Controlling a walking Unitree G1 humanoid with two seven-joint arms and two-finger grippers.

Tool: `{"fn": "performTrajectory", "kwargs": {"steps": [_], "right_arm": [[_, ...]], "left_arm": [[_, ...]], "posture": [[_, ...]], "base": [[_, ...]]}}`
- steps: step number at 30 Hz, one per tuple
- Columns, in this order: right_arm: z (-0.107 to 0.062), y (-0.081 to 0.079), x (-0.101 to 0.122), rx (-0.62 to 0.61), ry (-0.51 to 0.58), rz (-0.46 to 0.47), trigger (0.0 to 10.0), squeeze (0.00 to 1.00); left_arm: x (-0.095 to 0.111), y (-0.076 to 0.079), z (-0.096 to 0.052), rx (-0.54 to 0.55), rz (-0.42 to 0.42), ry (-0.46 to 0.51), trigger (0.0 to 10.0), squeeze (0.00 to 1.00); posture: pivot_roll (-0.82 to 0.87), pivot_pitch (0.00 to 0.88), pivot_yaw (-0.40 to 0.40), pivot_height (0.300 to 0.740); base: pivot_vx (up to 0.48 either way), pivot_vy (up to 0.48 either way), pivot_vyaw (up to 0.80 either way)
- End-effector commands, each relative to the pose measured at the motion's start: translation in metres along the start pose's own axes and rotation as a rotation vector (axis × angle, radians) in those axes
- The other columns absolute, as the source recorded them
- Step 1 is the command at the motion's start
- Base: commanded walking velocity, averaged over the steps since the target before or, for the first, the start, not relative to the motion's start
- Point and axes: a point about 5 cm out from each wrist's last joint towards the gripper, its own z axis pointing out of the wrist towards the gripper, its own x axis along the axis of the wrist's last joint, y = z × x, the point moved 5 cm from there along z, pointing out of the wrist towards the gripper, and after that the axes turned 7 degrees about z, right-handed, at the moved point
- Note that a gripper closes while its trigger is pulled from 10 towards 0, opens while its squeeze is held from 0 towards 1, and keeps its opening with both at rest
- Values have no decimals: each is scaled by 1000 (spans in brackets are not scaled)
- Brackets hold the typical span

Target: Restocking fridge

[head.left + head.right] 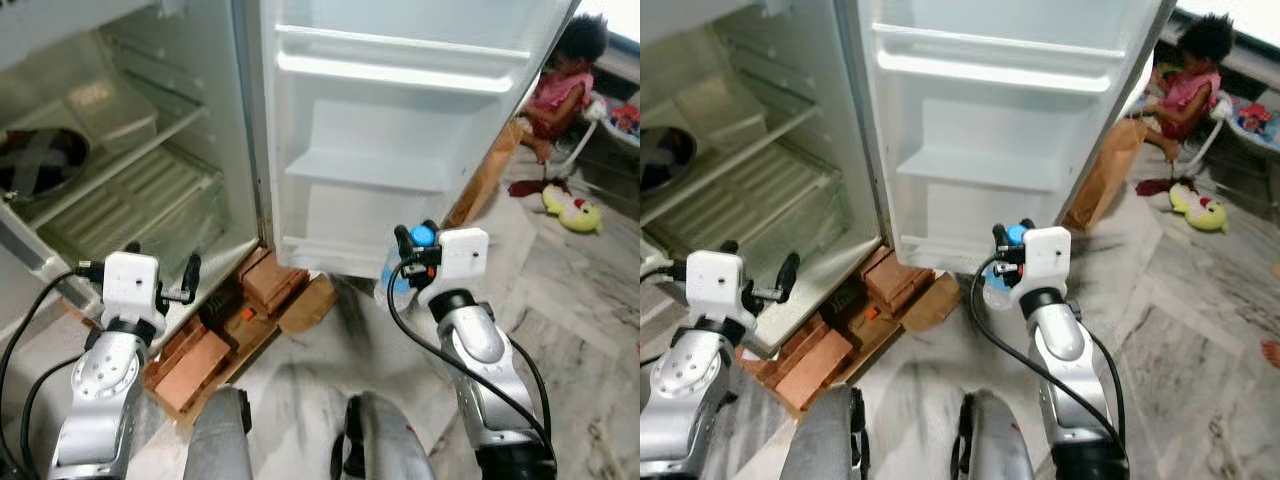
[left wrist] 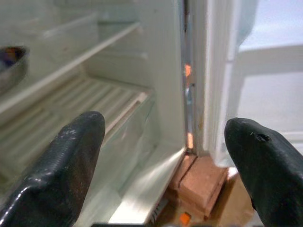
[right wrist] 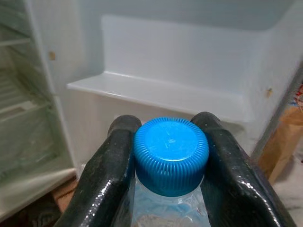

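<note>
From the left eye view, the fridge (image 1: 150,150) stands open with its door (image 1: 400,130) swung wide. The right gripper (image 1: 415,240) hangs just before the lower edge of the door, clenched on a water bottle (image 1: 397,275) with a blue cap (image 1: 423,236). The left gripper (image 1: 190,275) sits low by the fridge's bottom front edge, above a stack of bricks (image 1: 200,355) that props the cabinet. A dark bowl (image 1: 40,160) rests on an inner shelf at the left. A person (image 1: 560,85) sits on the floor beyond the door, well apart, beside a yellow toy (image 1: 570,210).

The right eye view gives the same layout; the door's lower shelf (image 1: 975,165) lies above and ahead of the bottle.

In the left wrist view, the left gripper's fingers (image 2: 71,161) are spread wide and hold nothing, pointing toward the hinge corner and the ribbed crisper cover (image 2: 71,113).

In the right wrist view, the two fingers (image 3: 111,175) squeeze the bottle just under the cap, with the white door shelf (image 3: 156,92) straight ahead.

The step in hand looks like carrying the bottle to a door shelf. To do it well, the bottle should be raised until its base clears the shelf's front lip, kept upright, eased inward, and let go only once it rests on the ledge.
</note>
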Motion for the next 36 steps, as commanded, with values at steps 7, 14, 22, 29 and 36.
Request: {"fn": "performTrajectory", "kwargs": {"steps": [7,14,22,29,36], "right_arm": [[1,4,7,-11,32,-7,10000,0],[1,4,7,-8,33,-16,10000,0],[1,8,6,-15,28,-25,10000,0],[1,8,6,-16,28,-25,10000,0],[2,6,7,-10,32,-26,10000,0]], "left_arm": [[2,2,1,-15,14,8,10000,0],[2,4,1,-18,18,5,10000,0],[0,5,2,-24,18,-3,10000,0],[-1,6,2,-26,20,-5,10000,0],[0,7,2,-34,20,2,10000,0]], "posture": [[31,144,-65,663],[32,143,-69,663],[30,143,-69,663],[30,143,-69,663],[31,145,-70,663]], "base": [[304,0,0],[301,0,0],[209,0,0],[0,0,0],[350,0,0]]}}
